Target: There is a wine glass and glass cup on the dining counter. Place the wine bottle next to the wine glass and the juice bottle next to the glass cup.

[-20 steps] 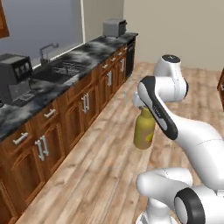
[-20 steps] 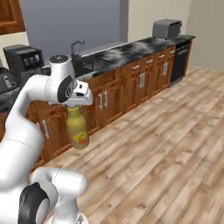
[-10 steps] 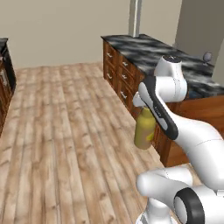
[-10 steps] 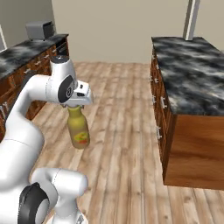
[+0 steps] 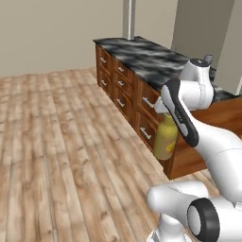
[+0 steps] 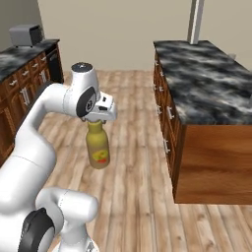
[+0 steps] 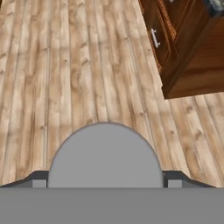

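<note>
Yellow juice bottle (image 6: 98, 147) in hand (image 6: 97, 118)

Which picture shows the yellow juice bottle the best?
The right base view: the whole juice bottle hangs from the gripper, label facing you. In the left base view the arm hides part of it. The hand view shows just its round cap from above.

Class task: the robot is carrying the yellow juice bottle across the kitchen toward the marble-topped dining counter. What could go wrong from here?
1. The gripper holds the juice bottle only at its cap, body hanging free above the wooden floor; a slip would likely drop it.
2. The dining counter stands close by; the hanging bottle could knock its wooden corner as the base drives.
</note>
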